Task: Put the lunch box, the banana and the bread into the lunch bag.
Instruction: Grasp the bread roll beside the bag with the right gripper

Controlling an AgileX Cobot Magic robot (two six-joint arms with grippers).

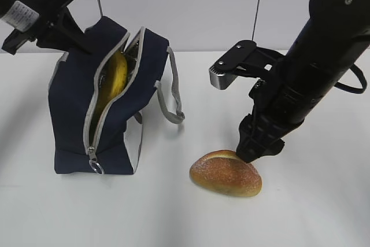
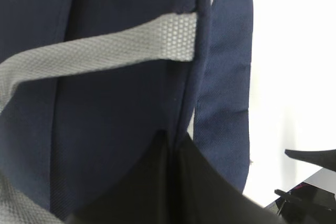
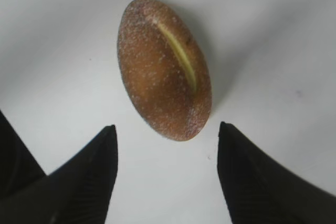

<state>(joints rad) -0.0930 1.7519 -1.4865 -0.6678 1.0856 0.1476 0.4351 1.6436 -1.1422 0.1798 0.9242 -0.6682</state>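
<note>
Bread [image 3: 164,69] before spread right gripper [image 3: 167,135], banana [image 1: 113,79] in lunch bag [image 1: 72,102], left gripper [image 1: 60,13] closed on the bag

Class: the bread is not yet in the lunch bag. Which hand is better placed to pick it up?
Right. The right hand hangs open just above the bread; the left hand is holding the lunch bag.

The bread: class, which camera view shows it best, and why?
The right wrist view: the whole bread lies unobstructed on the table, its pale split visible, beyond the open right gripper. The exterior view shows it partly behind that gripper. The left wrist view shows the lunch bag but no bread.
</note>
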